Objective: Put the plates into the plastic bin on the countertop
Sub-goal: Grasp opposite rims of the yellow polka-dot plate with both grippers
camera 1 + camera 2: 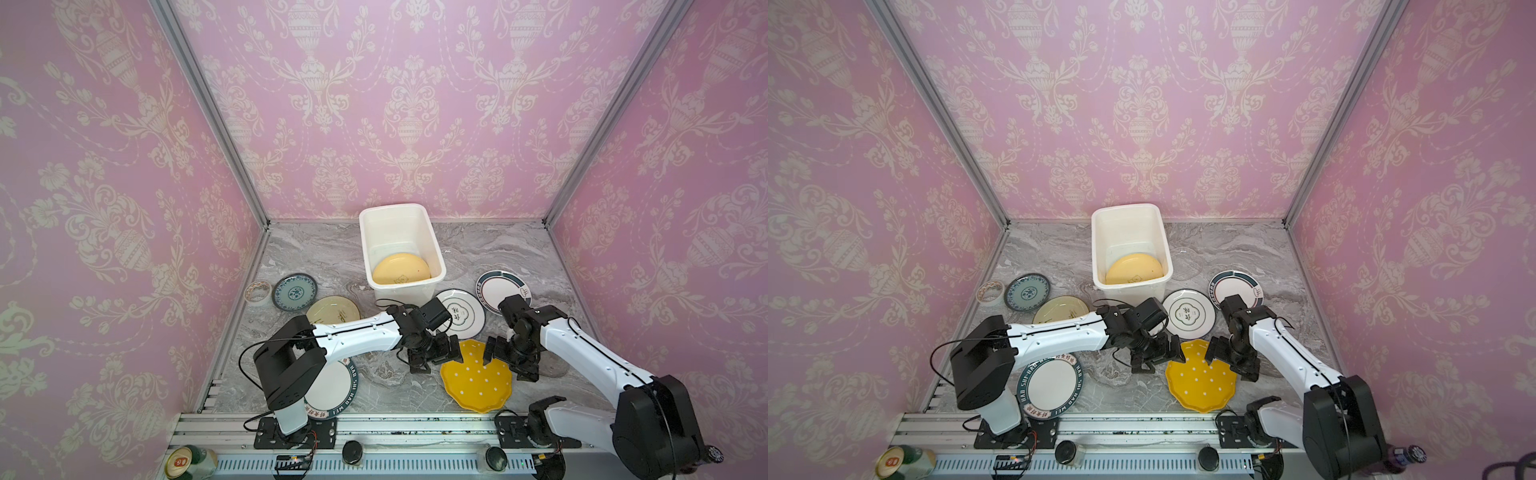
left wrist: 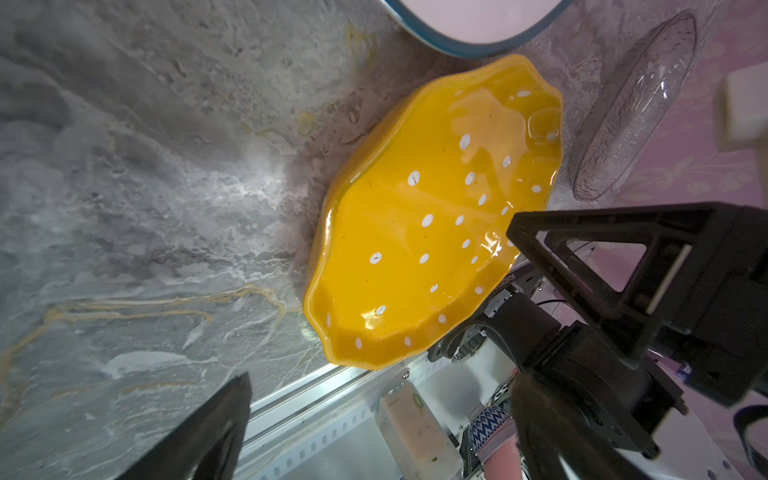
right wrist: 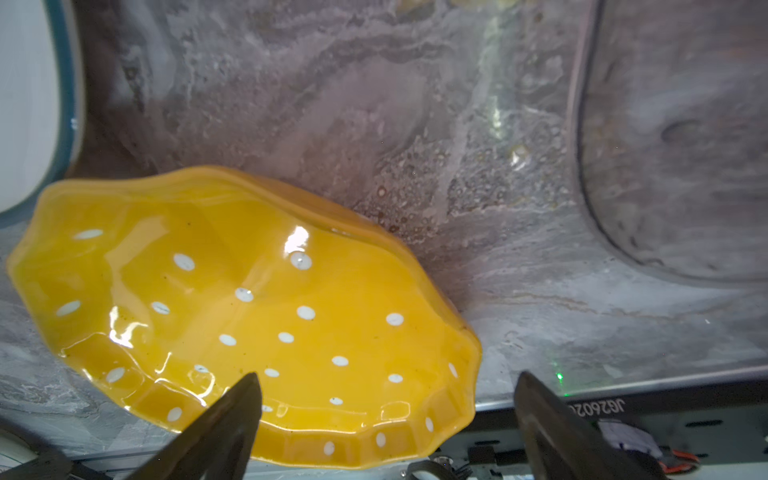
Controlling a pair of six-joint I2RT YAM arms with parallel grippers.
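Orange dotted plate (image 1: 477, 376) lying on desk (image 1: 386, 386), left jaws spread just beside it, right jaws spread over its opposite edge, yellow plate (image 1: 401, 270) in bin (image 1: 364, 245) beyond.

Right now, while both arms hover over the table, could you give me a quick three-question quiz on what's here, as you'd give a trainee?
1. True or false: the white rectangular plastic bin already holds a round yellow plate.
2. Where is the orange scalloped white-dotted plate? A: inside the bin. B: lying on the grey marble countertop. C: stacked on a blue plate.
3. Fill in: the jaws of the left gripper and the right gripper both stand ____.

Key: 1 true; 2 B; 3 open.
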